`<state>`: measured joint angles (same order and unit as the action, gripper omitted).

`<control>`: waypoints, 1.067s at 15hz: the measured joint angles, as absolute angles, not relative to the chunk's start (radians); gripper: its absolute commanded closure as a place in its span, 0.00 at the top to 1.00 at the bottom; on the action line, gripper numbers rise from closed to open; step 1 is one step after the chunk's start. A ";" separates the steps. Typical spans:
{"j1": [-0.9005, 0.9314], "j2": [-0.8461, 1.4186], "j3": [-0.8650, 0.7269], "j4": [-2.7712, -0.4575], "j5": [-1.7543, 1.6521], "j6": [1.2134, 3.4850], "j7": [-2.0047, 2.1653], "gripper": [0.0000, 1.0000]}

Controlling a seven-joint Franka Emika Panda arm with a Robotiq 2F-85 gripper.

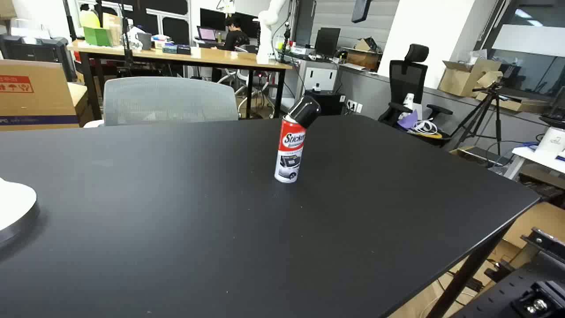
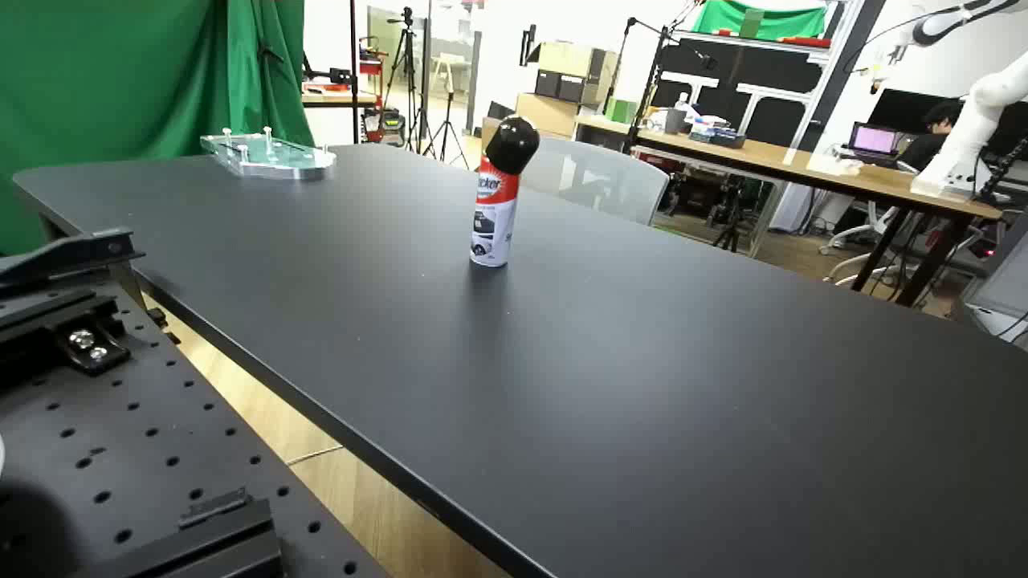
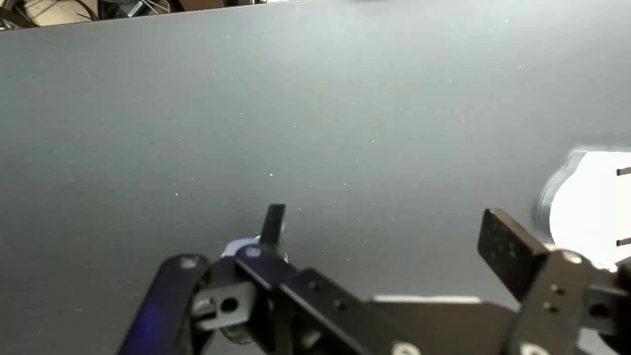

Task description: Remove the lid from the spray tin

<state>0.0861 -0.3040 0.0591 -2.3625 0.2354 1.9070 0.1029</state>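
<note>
Lid (image 1: 305,111), upper centre in both exterior views, tilted atop spray tin (image 1: 289,152). Probably light, stiff, slick; pinch lid's sides. Gripper (image 3: 388,228) spread apart, low in wrist view.

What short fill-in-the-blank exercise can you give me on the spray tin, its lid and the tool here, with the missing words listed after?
1. The colour of the lid is ____.
2. In both exterior views, the lid leans toward the ____ side of the picture.
3. On its upper half, the spray tin is mainly coloured ____.
4. In the wrist view, the tool is not shut but ____.

Missing words: black; right; red; open.
</note>
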 measured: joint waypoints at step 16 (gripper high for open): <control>0.080 -0.293 0.059 -2.363 0.213 1.933 0.098 1.00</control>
<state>0.0797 -0.2926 0.0591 -2.3626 0.2134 1.9332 0.0980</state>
